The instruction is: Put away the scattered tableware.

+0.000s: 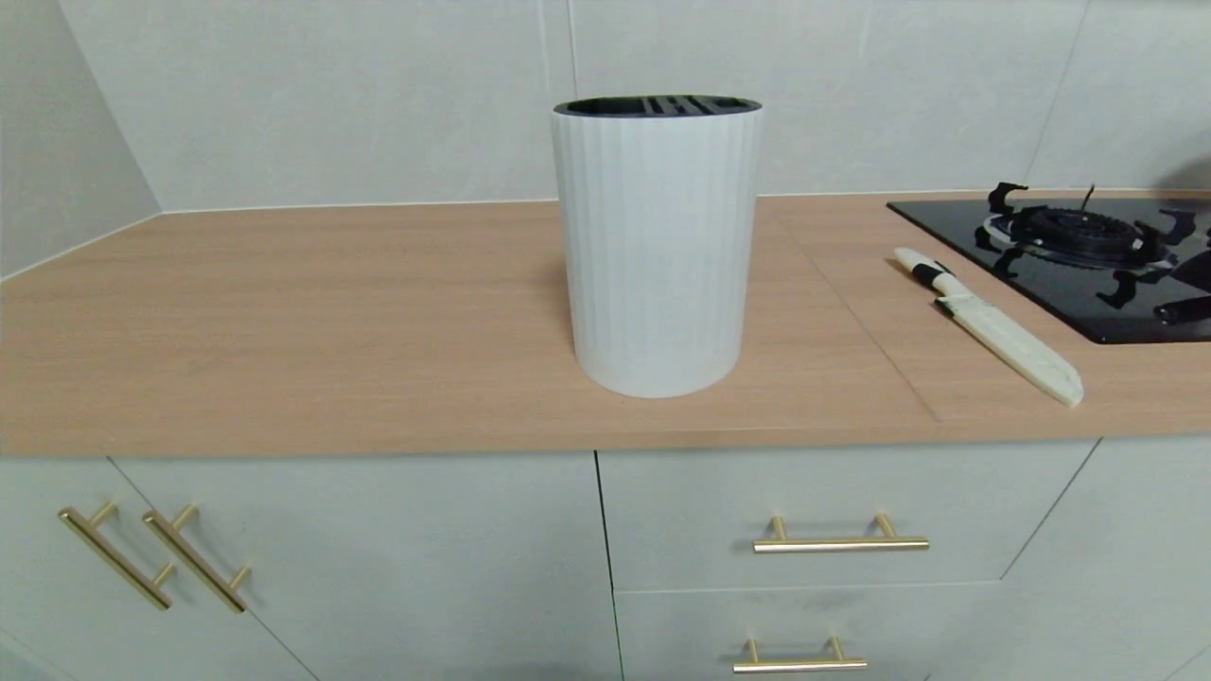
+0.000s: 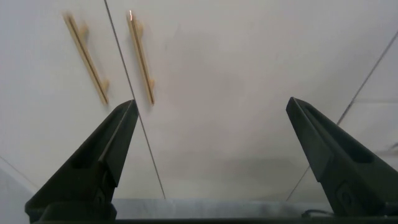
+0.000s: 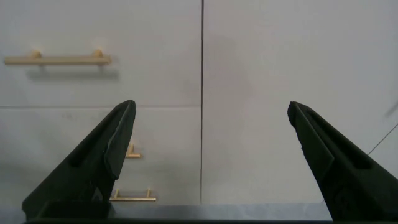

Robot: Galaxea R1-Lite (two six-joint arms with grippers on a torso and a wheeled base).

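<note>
A white ribbed knife holder (image 1: 657,248) with a black slotted top stands upright mid-counter, near the front edge. A knife (image 1: 990,324) with a white blade and a white-and-black handle lies flat on the counter to its right, beside the stove. My left gripper (image 2: 211,107) is open, down in front of the cabinet doors. My right gripper (image 3: 211,109) is open too, facing the drawer fronts. Neither holds anything.
A wooden countertop (image 1: 331,322) runs from the left wall to a black gas stove (image 1: 1088,246) at the right. Below are grey cabinet doors with gold handles (image 1: 151,558) and drawers with gold handles (image 1: 840,541). A tiled wall backs the counter.
</note>
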